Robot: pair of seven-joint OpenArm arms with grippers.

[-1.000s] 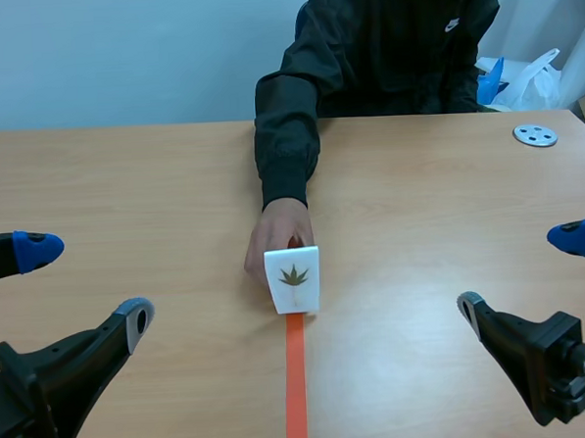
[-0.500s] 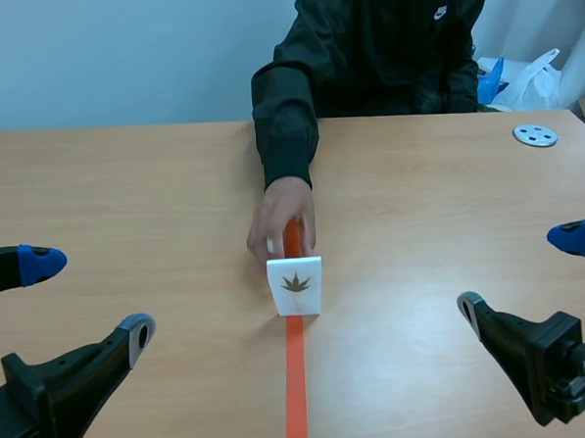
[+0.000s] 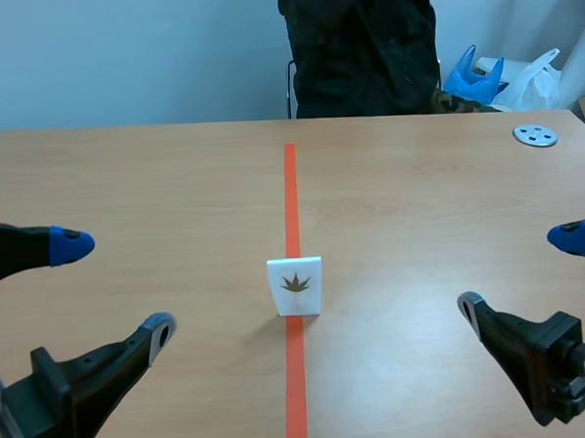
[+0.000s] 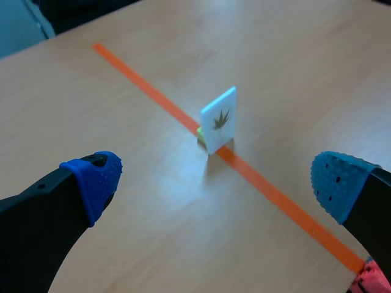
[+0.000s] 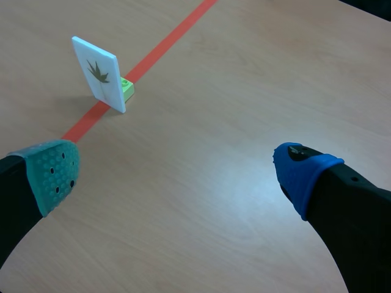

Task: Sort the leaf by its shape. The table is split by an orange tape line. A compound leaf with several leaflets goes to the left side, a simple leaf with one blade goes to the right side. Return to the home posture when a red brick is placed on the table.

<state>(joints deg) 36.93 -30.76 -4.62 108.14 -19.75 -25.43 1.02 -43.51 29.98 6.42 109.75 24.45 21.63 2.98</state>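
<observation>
One leaf card (image 3: 295, 287), seemingly on one green block (image 5: 127, 90), straddles the line (image 3: 291, 199).

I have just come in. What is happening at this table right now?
Nothing is being handled now. A white card with a many-pointed leaf picture stands upright on the orange tape line, a small green block at its base. The left gripper and the right gripper are both open, low at their sides and apart from the card. A person in a dark jacket is across the table, hands off it.
</observation>
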